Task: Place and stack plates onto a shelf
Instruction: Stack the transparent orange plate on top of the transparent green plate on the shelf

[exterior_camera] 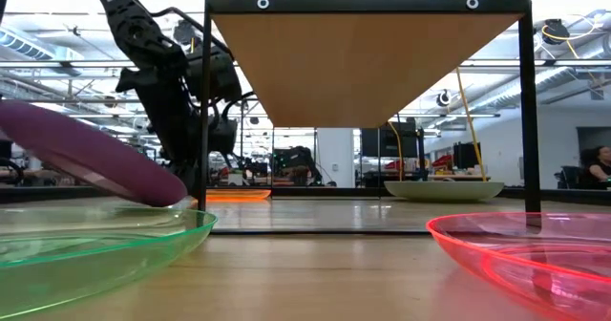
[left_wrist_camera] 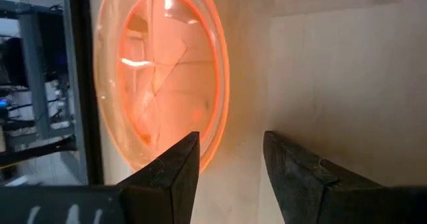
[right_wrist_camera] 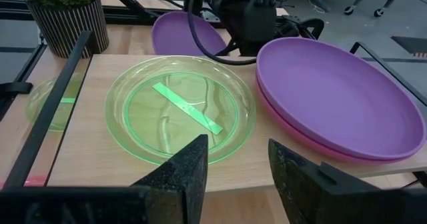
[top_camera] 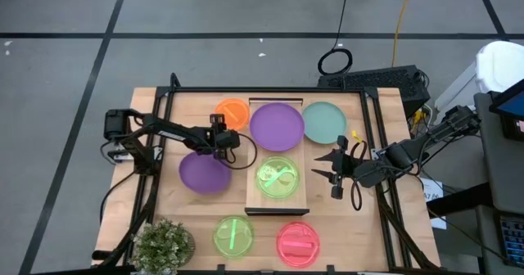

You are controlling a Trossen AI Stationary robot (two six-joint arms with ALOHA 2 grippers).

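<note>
The shelf (top_camera: 304,201) is a light-wood board standing raised over the table's middle. On its far half a purple plate (top_camera: 277,126) lies stacked on a magenta one (right_wrist_camera: 293,134). On its near half lies a translucent green plate (right_wrist_camera: 180,107). An orange plate (left_wrist_camera: 160,71) rests flat on the table left of the shelf. My left gripper (left_wrist_camera: 230,137) is open, pointing down at that plate's rim, with bare wood between its fingers. My right gripper (top_camera: 334,170) hangs open in the air right of the shelf, facing the green plate.
A second purple plate (top_camera: 205,174) lies on the table to the left, under my left arm. A teal plate (top_camera: 325,121) lies at the far right. A green plate (top_camera: 232,236) and a pink-red plate (top_camera: 296,242) lie near the front edge. A potted plant (top_camera: 164,246) stands at the front left. Dark frame posts (exterior_camera: 528,101) carry the shelf.
</note>
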